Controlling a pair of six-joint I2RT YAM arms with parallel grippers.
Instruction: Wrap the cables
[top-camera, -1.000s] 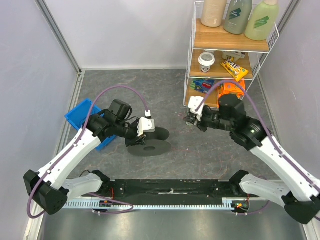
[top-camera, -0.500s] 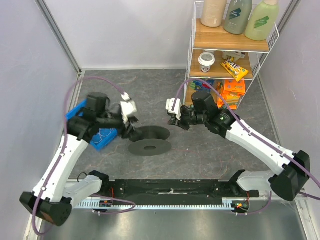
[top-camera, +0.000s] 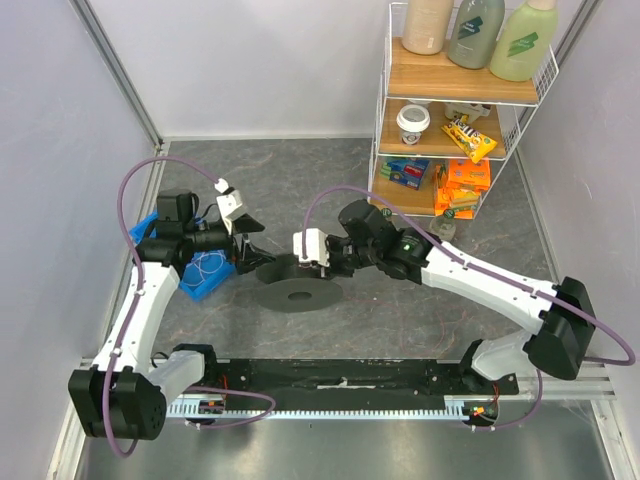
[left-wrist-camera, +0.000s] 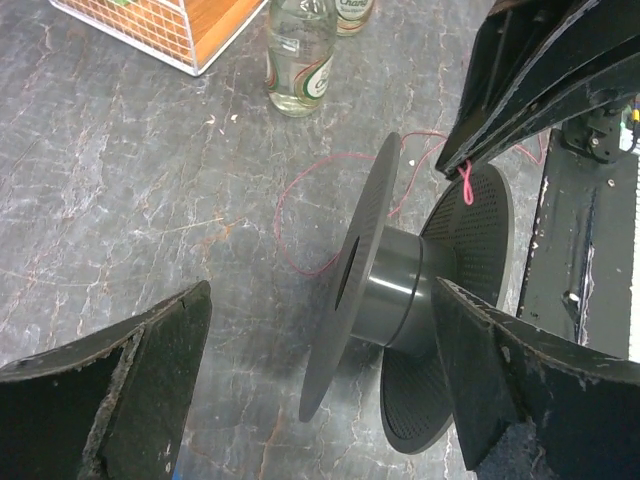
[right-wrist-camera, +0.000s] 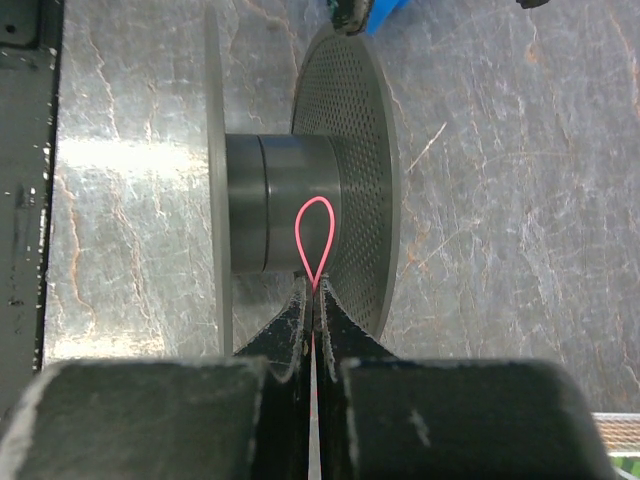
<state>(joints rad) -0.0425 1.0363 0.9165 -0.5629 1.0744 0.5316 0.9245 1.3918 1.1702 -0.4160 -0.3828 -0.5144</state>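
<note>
"What's new since a second ago?"

"I've brought the right gripper (right-wrist-camera: 313, 295) over from the shelf (top-camera: 450, 88) to the spool (right-wrist-camera: 280, 215). Its jaws are pressed together on one of the cables (right-wrist-camera: 313, 235) — a small pink loop sticks out past the tips. It lines up with the hub between the two flanges, but I can't tell if it touches."

"And the left?"

"The left gripper (top-camera: 248, 246) has backed away from the spool toward the blue bin (top-camera: 158, 222). Its fingers are spread wide with nothing in them, facing the spool's side."

"The rest of the wire?"

"It trails slack on the floor beyond the spool, and more thin loops seem to lie in the bin. I judge the wire's end is placed to start — nothing is wound yet."
</note>
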